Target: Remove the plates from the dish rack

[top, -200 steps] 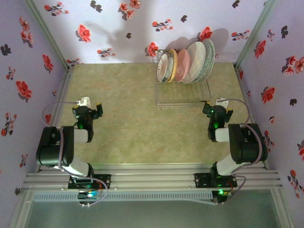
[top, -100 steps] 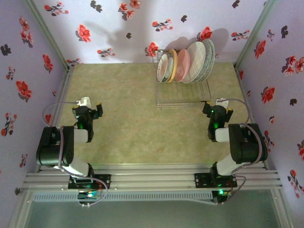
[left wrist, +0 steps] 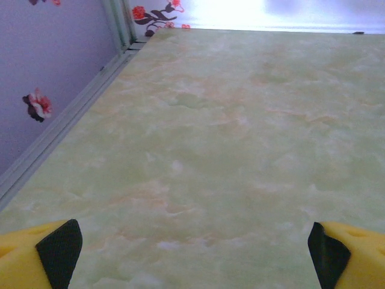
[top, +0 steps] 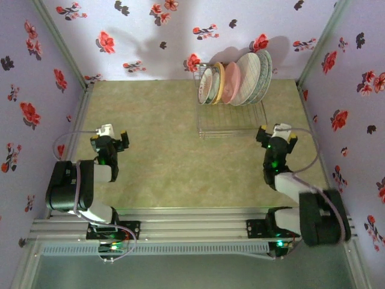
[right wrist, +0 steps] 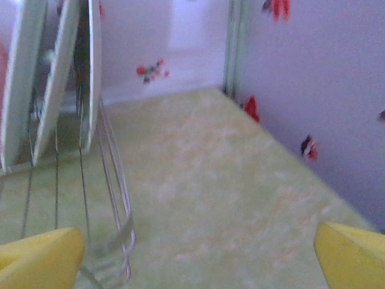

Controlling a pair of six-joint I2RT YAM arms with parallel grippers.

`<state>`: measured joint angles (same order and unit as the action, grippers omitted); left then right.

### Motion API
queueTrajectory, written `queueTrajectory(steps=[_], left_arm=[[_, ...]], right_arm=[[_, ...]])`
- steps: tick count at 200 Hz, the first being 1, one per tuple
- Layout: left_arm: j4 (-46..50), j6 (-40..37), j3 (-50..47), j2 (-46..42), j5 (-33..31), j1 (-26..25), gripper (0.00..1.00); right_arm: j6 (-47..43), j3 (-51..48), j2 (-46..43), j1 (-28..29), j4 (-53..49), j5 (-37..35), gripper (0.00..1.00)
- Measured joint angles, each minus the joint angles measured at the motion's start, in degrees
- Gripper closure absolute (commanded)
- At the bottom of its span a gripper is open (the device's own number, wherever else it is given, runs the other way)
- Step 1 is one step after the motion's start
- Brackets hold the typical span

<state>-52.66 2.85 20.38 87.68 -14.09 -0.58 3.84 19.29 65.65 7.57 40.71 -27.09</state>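
Two wide-open, empty grippers: left gripper (top: 111, 136) in place, right gripper (top: 275, 134) now raised higher.

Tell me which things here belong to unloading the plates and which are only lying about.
For the job: round plates, white, yellow, pink and pale; silver wire dish rack; open left gripper; open right gripper.
Only background: green marbled tabletop; purple flowered walls.
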Motion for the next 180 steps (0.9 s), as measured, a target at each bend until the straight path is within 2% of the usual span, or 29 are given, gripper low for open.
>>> queueTrajectory(steps=[19,32,45,57,69,77,89,105,119,147,180], left_arm=[[2.7,-0.4,-0.8,-3.6,-2.7,-2.0,0.0],[6.2,-1.1,-0.5,-8.8,-5.0,-4.3,0.0],[10.2,0.0,1.4,-14.4,-7.5,-6.1,0.0],[19.2,5.3,7.2,-18.7,-10.2,-6.7,0.0],[31.5,14.0,16.9,-20.3,-11.7,-6.4,0.0],[39.3,20.3,24.3,-20.4,-11.9,-5.9,0.0],[44.9,28.8,31.8,-20.5,-9.2,-4.2,0.0],[50.6,37.5,36.8,-20.2,-5.4,-2.5,0.0],[56.9,41.9,40.5,-18.0,-3.2,-3.2,0.0],[66.4,43.6,44.9,-14.1,0.5,-10.5,0.0],[70.5,40.9,46.1,-14.2,4.5,-20.3,0.0]], right_arm=[[0.5,9.7,-8.3,0.0,-12.6,-4.5,0.01],[3.3,22.9,-9.6,-0.2,-24.6,-7.6,0.01],[10.2,39.4,-8.2,-0.6,-38.3,-9.6,0.01],[17.1,50.8,-7.4,-2.1,-46.2,-9.4,0.01],[21.9,55.5,-7.7,-6.3,-50.3,-4.8,0.01],[24.2,56.7,-7.9,-9.2,-52.5,-2.0,0.01],[26.7,58.3,-6.2,-11.4,-57.6,1.6,0.01],[27.6,60.6,-1.2,-11.4,-64.0,5.2,0.01],[26.9,60.3,3.4,-11.4,-67.3,8.0,0.01],[21.3,52.4,6.4,-11.4,-67.2,13.2,0.04],[11.3,39.9,6.8,-11.4,-57.9,23.0,0.04]])
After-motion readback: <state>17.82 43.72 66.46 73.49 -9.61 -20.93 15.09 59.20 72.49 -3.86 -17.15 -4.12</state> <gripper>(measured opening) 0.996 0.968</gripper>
